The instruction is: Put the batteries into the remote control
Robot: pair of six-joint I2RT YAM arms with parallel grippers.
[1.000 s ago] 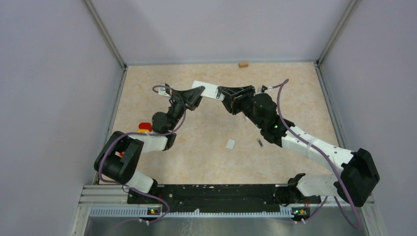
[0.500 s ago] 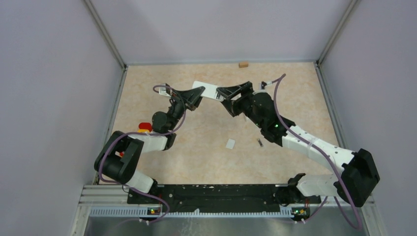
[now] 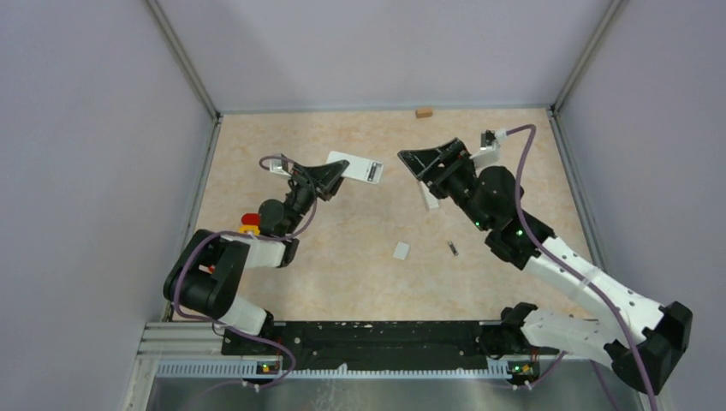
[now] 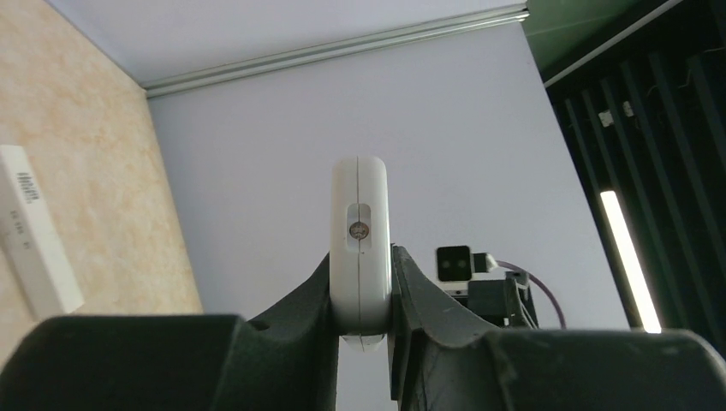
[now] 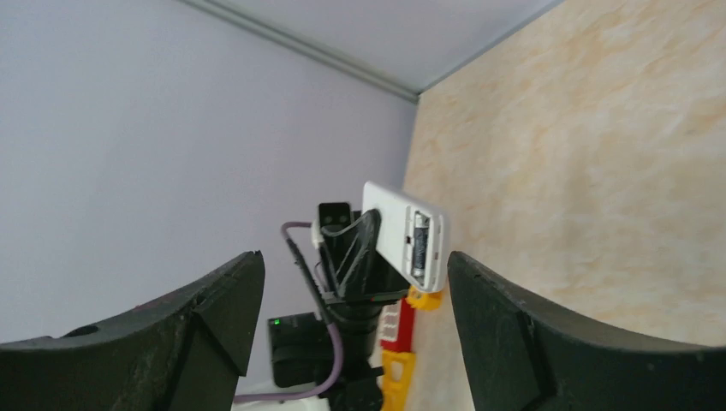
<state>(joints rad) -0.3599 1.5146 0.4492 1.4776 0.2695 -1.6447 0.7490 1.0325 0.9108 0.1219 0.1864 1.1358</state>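
Two pincers face each other above the surface (image 3: 342, 274). The left pincer (image 3: 332, 174) is clamped on the white remote (image 3: 360, 167). The remote sticks out past its fingertips, toward the right pincer (image 3: 418, 159), and the two do not touch. The right pincer has its fingers wide apart and holds nothing.

From the right wrist, the back of the remote looks open. One battery (image 5: 419, 244) sits inside it. A loose battery (image 3: 453, 248) lies on the surface, lower than the right pincer and back toward its own arm. A little white lid (image 3: 401, 250) lies near that battery. A long white piece lies flat, off to one side of the left pincer.

I think the job now is to fetch the loose battery. To do it well, the right pincer should come straight down over the thin middle of the battery. It should close softly, so the battery does not roll or pop out. The left pincer should hold the remote very steady, with the open back turned to the right pincer. Then the battery can be lined up with the empty space and pushed in flat.
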